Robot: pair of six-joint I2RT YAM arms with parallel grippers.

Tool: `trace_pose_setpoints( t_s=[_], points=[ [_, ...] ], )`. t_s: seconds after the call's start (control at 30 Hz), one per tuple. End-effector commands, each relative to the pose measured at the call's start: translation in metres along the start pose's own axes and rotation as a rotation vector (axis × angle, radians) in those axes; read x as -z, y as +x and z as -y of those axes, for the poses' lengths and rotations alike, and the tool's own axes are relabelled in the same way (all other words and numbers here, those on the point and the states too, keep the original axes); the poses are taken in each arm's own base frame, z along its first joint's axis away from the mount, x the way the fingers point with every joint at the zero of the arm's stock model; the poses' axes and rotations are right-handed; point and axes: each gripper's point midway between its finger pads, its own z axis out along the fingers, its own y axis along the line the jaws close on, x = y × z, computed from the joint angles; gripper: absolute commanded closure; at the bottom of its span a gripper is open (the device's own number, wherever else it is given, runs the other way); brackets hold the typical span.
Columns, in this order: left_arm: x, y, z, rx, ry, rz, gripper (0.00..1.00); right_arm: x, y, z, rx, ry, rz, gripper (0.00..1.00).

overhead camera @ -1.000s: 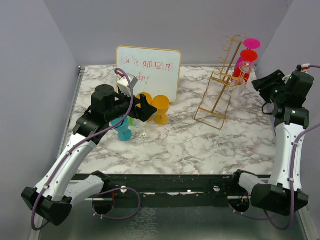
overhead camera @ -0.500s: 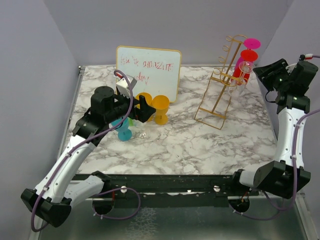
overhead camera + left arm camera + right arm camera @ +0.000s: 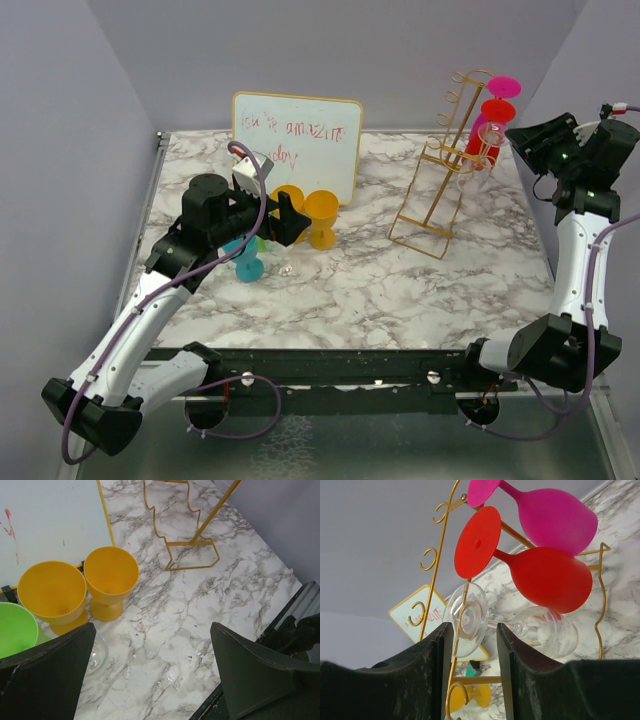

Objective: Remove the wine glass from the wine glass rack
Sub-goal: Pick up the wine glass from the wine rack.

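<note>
The gold wire wine glass rack (image 3: 440, 180) (image 3: 437, 555) stands at the back right of the marble table. Three glasses hang on it by their feet: pink (image 3: 503, 87) (image 3: 550, 515) on top, red (image 3: 487, 118) (image 3: 545, 577) below, and a clear wine glass (image 3: 490, 133) (image 3: 545, 630) lowest. My right gripper (image 3: 520, 135) (image 3: 473, 626) is open, raised beside the rack, its tips just short of the clear glass's foot (image 3: 467, 617), with the rack's wire running between them. Far to the left, my left gripper (image 3: 288, 215) (image 3: 152, 627) hangs wide open above and beside the coloured cups.
A whiteboard (image 3: 297, 135) leans at the back. In front of it stand two orange cups (image 3: 320, 215) (image 3: 111, 575), a green cup (image 3: 15, 627), a teal cup (image 3: 247, 262) and a small clear glass (image 3: 97, 655). The right wall is close behind my right arm.
My right gripper has risen and moved in toward the rack, level with the clear glass's foot, its jaws slightly narrower. The left arm has stayed put.
</note>
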Motion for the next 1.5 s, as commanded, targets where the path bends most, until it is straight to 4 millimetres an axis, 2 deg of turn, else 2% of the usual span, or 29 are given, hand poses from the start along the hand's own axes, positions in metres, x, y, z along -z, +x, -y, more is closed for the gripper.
trace_pose_setpoints(
  t_s=[0.0,0.47,0.8,1.27,1.4,1.47],
  points=[
    [0.001,0.0,-0.001,0.0,-0.009,0.002,0.01,-0.006,0.001,0.0,-0.031,-0.036,-0.01,0.56],
    [0.002,-0.001,0.0,0.004,-0.012,0.004,0.01,-0.017,0.01,0.006,-0.113,-0.073,-0.054,0.59],
    [0.003,-0.003,0.002,0.005,-0.005,0.007,0.01,-0.018,0.014,-0.003,-0.138,-0.134,-0.088,0.63],
    [0.003,-0.005,-0.002,0.01,-0.03,0.016,0.01,-0.015,0.016,0.003,-0.172,-0.123,-0.065,0.77],
    [0.0,-0.005,-0.001,0.015,-0.022,0.008,0.01,-0.015,0.015,0.003,-0.176,-0.123,-0.061,0.77],
    [0.0,-0.006,-0.001,0.014,-0.019,0.008,0.01,-0.014,0.013,0.004,-0.179,-0.119,-0.055,0.74]
  ],
)
